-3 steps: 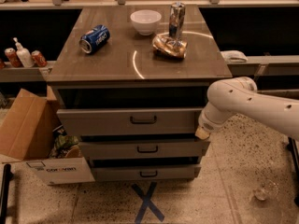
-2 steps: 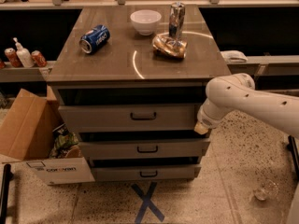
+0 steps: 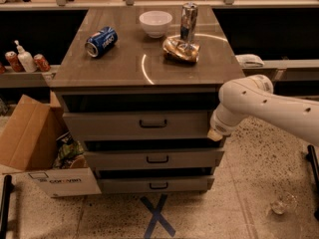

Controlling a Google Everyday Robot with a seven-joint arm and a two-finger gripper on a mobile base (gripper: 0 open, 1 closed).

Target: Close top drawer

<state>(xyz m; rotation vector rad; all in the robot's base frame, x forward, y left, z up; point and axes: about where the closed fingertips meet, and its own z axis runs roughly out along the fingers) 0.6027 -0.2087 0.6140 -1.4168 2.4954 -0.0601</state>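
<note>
Tool (image 3: 215,134) at top drawer (image 3: 109,126) rt edge

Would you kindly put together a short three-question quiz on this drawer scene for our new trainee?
1. True or false: the top drawer is fully shut.
2. Where is the tool? A) inside the cardboard box B) at the right end of the top drawer's front C) at the bottom drawer's handle
3. Fill in: the blue can on the cabinet top lies on its ____.
Key: 1 false, a dark gap shows above its front; 2 B; 3 side.
</note>
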